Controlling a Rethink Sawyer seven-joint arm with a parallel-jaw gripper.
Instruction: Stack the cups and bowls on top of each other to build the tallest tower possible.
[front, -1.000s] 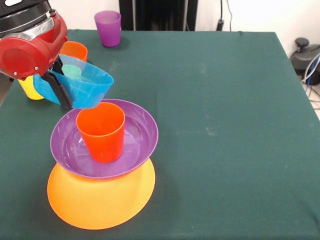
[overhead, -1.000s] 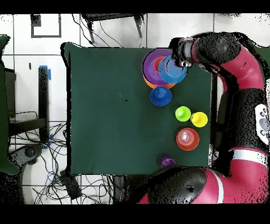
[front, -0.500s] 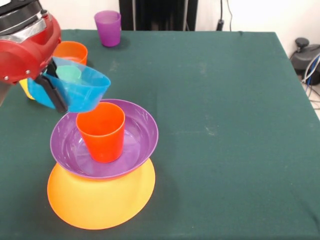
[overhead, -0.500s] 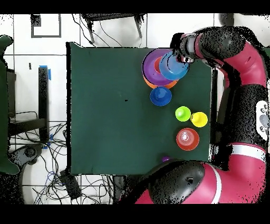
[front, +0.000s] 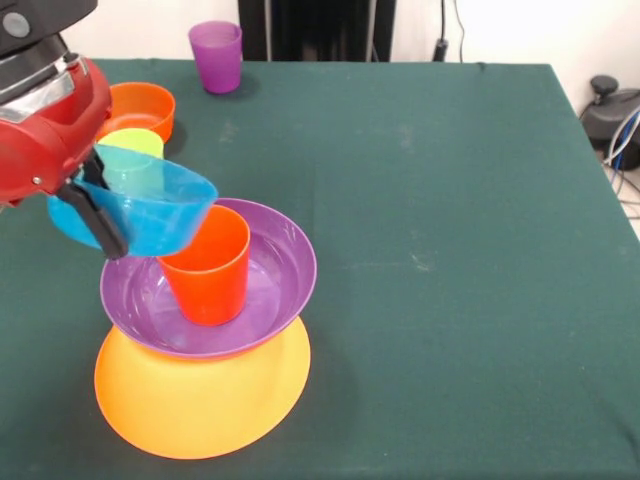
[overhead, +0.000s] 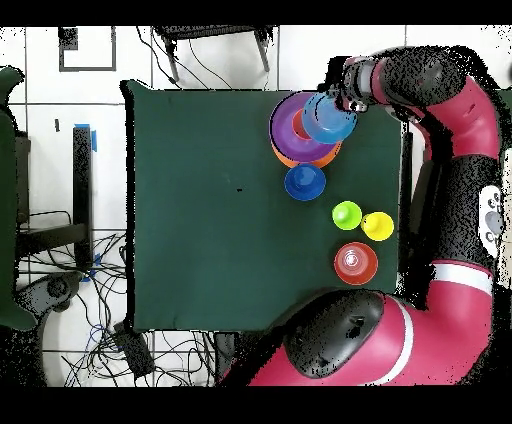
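**Front view: tower three pieces high, fourth in the air**

The tower (front: 205, 340) stood as yellow-orange bowl, purple bowl and orange-red cup (front: 207, 265). The gripper (front: 95, 205) pinched the light blue bowl (front: 140, 212) by its rim, just above the cup, unplaced. Other cups and bowls, I judged, awaited stacking.

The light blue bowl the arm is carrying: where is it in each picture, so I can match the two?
Front view: light blue bowl at left, held above the orange-red cup.
Overhead view: light blue bowl at upper right, over the pile's right edge.
Shared landmark: the wide purple bowl under it.
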